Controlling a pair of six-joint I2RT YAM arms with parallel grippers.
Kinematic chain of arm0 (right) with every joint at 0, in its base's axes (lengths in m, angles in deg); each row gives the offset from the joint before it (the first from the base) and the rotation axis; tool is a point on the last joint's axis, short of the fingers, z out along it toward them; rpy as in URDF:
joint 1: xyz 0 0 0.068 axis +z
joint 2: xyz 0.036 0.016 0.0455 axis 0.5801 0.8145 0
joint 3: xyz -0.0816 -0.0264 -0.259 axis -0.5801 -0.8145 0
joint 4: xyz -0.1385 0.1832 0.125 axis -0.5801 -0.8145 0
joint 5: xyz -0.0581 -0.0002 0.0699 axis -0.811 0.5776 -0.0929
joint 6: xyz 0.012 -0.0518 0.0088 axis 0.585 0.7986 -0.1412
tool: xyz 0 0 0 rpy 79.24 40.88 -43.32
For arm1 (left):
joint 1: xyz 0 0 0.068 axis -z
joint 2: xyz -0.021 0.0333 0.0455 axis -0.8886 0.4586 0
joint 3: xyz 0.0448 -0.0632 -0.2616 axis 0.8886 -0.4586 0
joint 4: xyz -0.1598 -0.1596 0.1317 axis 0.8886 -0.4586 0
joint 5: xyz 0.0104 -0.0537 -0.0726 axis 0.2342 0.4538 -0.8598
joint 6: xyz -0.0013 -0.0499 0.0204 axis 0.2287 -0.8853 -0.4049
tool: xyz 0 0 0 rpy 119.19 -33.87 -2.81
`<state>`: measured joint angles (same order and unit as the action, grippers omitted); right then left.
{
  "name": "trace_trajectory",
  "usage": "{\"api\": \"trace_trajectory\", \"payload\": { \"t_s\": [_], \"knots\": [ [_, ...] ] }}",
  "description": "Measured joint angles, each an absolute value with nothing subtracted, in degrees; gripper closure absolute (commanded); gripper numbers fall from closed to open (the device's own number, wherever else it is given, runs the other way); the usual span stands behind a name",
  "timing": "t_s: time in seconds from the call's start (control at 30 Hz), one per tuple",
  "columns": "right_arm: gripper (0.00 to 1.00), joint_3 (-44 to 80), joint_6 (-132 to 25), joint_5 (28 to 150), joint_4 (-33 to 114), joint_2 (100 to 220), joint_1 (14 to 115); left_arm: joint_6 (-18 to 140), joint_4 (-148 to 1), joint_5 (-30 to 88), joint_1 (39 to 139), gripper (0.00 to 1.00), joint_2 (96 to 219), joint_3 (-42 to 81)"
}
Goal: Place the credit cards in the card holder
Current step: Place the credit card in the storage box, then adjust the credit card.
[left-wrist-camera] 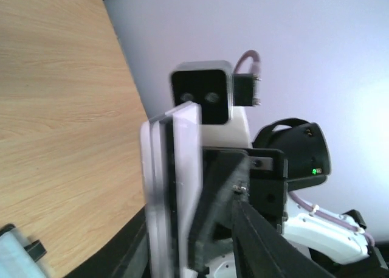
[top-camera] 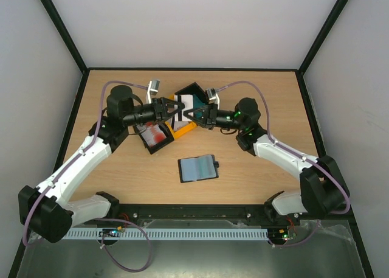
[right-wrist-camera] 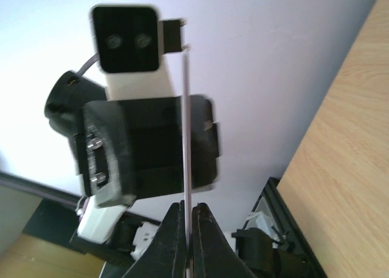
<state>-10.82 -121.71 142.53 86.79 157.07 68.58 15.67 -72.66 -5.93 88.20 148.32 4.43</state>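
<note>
A white credit card with dark stripes point(top-camera: 180, 107) is held upright above the bins, between the two grippers. My right gripper point(top-camera: 192, 114) is shut on its edge. In the right wrist view the card point(right-wrist-camera: 185, 107) runs edge-on up from the closed gripper point(right-wrist-camera: 187, 208). My left gripper point(top-camera: 170, 109) faces it with jaws apart around the card point(left-wrist-camera: 182, 168). The left gripper point(left-wrist-camera: 182, 226) does not seem to press the card. The black card holder point(top-camera: 197, 168) lies open on the table nearer the arms. It also shows in the left wrist view point(left-wrist-camera: 12, 257).
A black bin with red-and-white cards point(top-camera: 157, 135) stands under the left gripper. A black bin with teal cards point(top-camera: 197, 98) stands behind the right gripper. A yellow bin point(top-camera: 184, 129) lies between them. The black frame rail point(top-camera: 194, 69) runs along the far table edge.
</note>
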Motion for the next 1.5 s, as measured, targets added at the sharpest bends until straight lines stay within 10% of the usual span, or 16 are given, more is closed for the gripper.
{"api": "trace_trajectory", "payload": {
  "t_s": [0.63,1.5],
  "knots": [
    [0.96,-10.3,-117.2,131.8,74.0,154.5,66.5,14.4,-74.2,-7.7,86.7,0.97,147.7,1.5],
    [0.98,-30.3,-96.8,117.2,47.2,144.2,71.4,28.0,-93.3,10.3,97.9,0.98,144.4,-15.9]
  ]
}}
